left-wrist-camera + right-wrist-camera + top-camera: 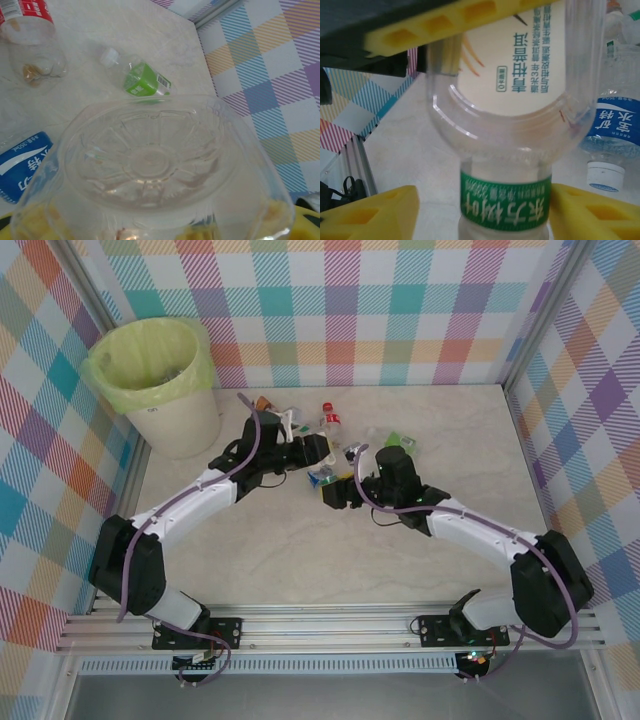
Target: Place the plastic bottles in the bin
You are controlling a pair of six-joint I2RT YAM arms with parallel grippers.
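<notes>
We are noting in top view: bin [150, 370] standing at table's [300, 560] far left corner, plastic bottles [330, 422] clustering mid-table toward far edge, both arms reaching inward, elbows bowing outward. Left wrist view is adding: left gripper [318, 452] clamping clear bottle [150, 165]. Right wrist view is adding: right gripper [484, 207] spread wide, fingers [370, 212] straddling green-banded bottle [505, 200].

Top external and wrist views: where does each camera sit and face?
Top external: above and behind the bases, looking down on both arms, bin and bottles.
Left wrist: low, facing a clear bottle's base; yellow end effector finger at corner.
Right wrist: facing a green-banded bottle between its yellow end effector fingers.
Shared: both wrist views show a blue-label bottle.
</notes>
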